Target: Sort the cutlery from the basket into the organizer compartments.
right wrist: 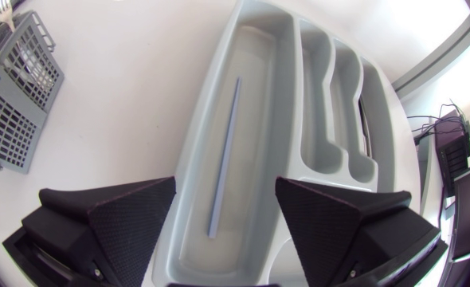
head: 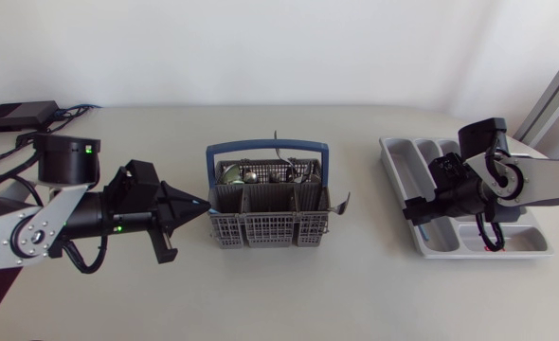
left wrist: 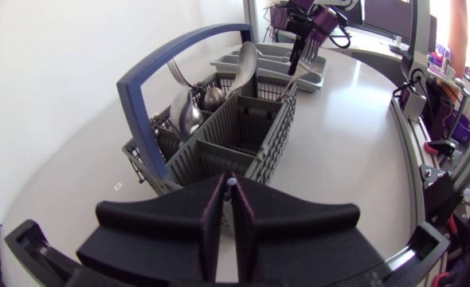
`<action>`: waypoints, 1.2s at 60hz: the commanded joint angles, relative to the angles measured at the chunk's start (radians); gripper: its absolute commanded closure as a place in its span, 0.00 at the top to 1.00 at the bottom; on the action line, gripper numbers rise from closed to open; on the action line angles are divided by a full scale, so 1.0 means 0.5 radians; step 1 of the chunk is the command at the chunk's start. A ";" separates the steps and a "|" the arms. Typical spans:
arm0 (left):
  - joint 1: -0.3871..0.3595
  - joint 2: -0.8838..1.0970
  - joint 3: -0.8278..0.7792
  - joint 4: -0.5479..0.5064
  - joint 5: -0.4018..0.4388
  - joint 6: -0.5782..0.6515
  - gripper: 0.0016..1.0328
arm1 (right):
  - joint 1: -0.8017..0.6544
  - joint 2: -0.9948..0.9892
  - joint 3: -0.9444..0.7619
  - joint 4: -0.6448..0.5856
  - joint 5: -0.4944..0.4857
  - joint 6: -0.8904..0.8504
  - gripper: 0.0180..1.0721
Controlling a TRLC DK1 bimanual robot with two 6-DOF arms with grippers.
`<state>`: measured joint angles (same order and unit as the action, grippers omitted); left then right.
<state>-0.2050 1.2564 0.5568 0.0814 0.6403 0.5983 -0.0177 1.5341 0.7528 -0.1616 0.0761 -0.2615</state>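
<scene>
Our left arm (head: 19, 232) has silver-grey links, black drum-shaped joints with two small green lights (head: 90, 149), and black cables (head: 85, 260) looping under it; our right arm (head: 545, 180) is pale grey with a black wrist. Our left gripper (left wrist: 229, 195) and right gripper (right wrist: 227, 199) are matte black wedges, the right's pads (right wrist: 131, 215) finely textured

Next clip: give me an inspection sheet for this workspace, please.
Surface: pale table, no spills seen.
Job's things: basket mid-table, holding cutlery; organizer to its right, one thin rod in its long compartment.
Clutter: black box at the far left corner.
Grippers: left gripper shut, holding a thin blue rod, tips toward the basket; right gripper open above the organizer.
Cables: leads beside the black box.
Surroundings: monitors and other equipment beyond the table.
</scene>
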 commanded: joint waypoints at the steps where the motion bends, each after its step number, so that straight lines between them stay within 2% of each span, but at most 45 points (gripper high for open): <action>1: -0.013 0.046 0.163 -0.138 0.057 -0.019 0.03 | 0.069 -0.059 -0.073 -0.042 0.026 0.017 0.96; 18: -0.072 0.089 0.537 -0.635 0.039 0.052 0.03 | 0.121 -0.120 -0.107 -0.057 0.044 0.001 0.96; 35: -0.136 0.144 0.878 -1.056 -0.127 0.193 0.03 | 0.220 -0.264 -0.159 -0.079 0.047 -0.042 0.96; 55: -0.139 0.129 1.215 -1.458 -0.247 0.239 0.03 | 0.582 -0.675 -0.110 -0.358 0.047 -0.072 0.96; 72: -0.127 0.089 1.534 -1.801 -0.231 0.242 0.03 | 0.944 -1.031 0.019 -0.505 -0.017 -0.042 0.96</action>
<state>-0.2714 1.3136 1.2572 -0.7845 0.5179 0.7044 0.4141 1.0653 0.7193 -0.3973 0.0753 -0.2840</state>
